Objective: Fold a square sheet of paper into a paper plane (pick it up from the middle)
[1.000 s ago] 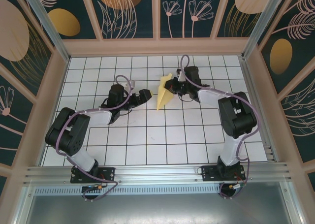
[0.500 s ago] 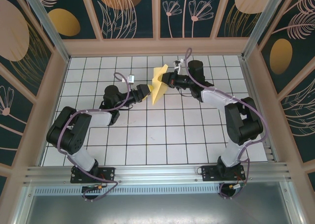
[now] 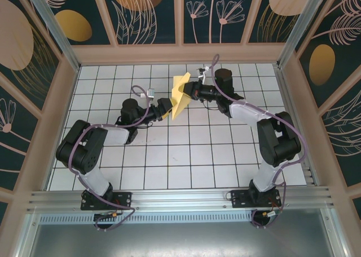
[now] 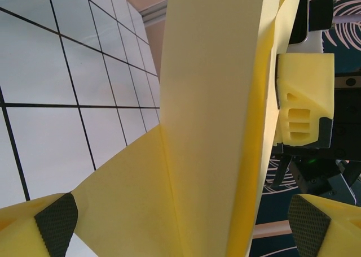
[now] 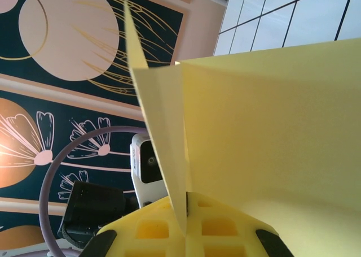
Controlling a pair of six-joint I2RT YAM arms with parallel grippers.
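Note:
The paper plane, pale yellow paper folded to a narrow pointed shape with a centre crease, hangs in the air above the far middle of the table. My right gripper is shut on its upper fold; in the right wrist view the paper rises from between the closed yellow jaws. My left gripper stands open at the paper's lower left. In the left wrist view its two dark pads sit wide apart with the paper between them, not pinched.
The white grid table lies below, with wooden walls and floral panels on three sides. The right arm's yellow finger shows just beyond the paper in the left wrist view. An aluminium rail runs along the near edge.
The right gripper has raised the paper off the table and carried it left. The left gripper has risen, and its open jaws straddle the paper's lower part.

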